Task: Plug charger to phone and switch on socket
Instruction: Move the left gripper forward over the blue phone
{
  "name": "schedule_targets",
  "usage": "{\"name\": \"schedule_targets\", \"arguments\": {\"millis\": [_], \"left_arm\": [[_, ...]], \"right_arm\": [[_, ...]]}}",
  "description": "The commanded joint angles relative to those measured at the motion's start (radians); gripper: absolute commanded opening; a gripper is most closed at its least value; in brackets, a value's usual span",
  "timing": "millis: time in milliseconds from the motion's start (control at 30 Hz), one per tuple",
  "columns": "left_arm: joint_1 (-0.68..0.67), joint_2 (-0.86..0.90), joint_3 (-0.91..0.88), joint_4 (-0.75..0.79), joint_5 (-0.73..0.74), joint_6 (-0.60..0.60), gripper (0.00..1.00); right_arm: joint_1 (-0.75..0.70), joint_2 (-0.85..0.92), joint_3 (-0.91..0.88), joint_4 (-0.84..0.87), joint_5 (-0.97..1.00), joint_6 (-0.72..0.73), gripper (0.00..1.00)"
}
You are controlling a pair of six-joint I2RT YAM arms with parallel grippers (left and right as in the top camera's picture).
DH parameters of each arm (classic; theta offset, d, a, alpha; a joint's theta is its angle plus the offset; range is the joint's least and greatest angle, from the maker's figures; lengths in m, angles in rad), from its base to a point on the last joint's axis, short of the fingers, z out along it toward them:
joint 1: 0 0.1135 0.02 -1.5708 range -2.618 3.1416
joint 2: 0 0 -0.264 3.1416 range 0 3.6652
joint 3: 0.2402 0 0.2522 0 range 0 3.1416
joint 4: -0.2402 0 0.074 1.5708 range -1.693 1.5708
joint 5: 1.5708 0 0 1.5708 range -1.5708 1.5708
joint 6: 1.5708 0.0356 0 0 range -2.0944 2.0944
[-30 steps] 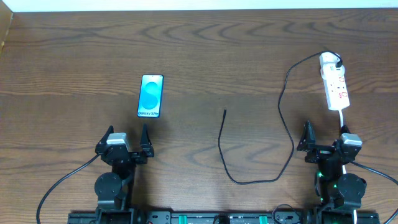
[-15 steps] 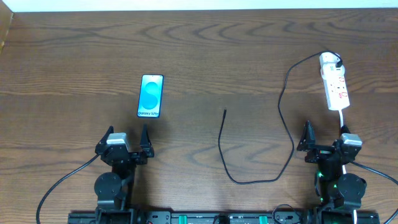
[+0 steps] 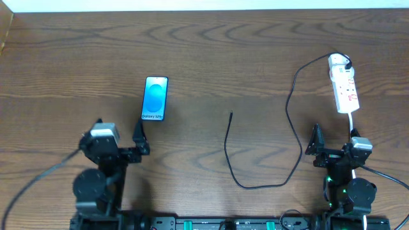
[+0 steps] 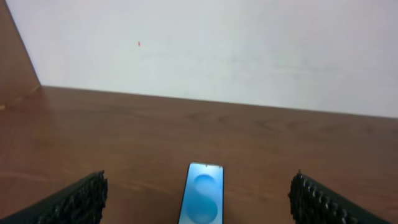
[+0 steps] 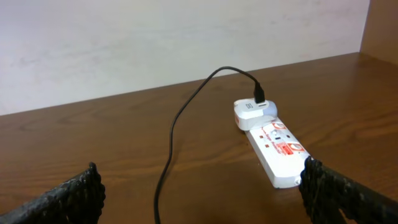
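Observation:
The phone (image 3: 155,98), its blue screen facing up, lies flat at the left centre of the table. My left gripper (image 3: 118,126) is open just in front of it, and in the left wrist view the phone (image 4: 203,199) lies between the spread fingers (image 4: 74,202). The charger (image 3: 294,137) is a thin black cable that loops across the table to a free tip (image 3: 231,114), with its plug (image 3: 345,64) in the white socket (image 3: 344,89) at the right. My right gripper (image 3: 333,135) is open and empty, short of the socket (image 5: 273,146), and the charger (image 5: 177,124) runs past to its left.
The socket's white cord (image 3: 352,121) runs toward the right arm's base. A white wall (image 4: 205,43) stands behind the far table edge. Both arm bases sit at the near edge.
My left arm has swung to the left and now angles toward the phone. The right arm, phone, charger and socket have not moved.

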Motion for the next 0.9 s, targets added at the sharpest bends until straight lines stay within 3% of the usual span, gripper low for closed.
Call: {"name": "schedule_targets", "arguments": {"millis": [0, 500, 667, 867], "left_arm": [[0.006, 0.14, 0.157, -0.046, 0.014, 0.014, 0.93], [0.006, 0.866, 0.859, -0.542, 0.013, 0.002, 0.93], [0.006, 1.094, 1.009, -0.685, 0.013, 0.003, 0.93], [0.006, 1.289, 1.049, -0.723, 0.013, 0.003, 0.93]], "right_arm": [[0.004, -0.006, -0.001, -0.005, 0.005, 0.003, 0.99], [0.004, -0.006, -0.001, -0.005, 0.005, 0.003, 0.99], [0.004, -0.006, -0.001, -0.005, 0.005, 0.003, 0.99], [0.004, -0.006, -0.001, -0.005, 0.005, 0.003, 0.99]]}}
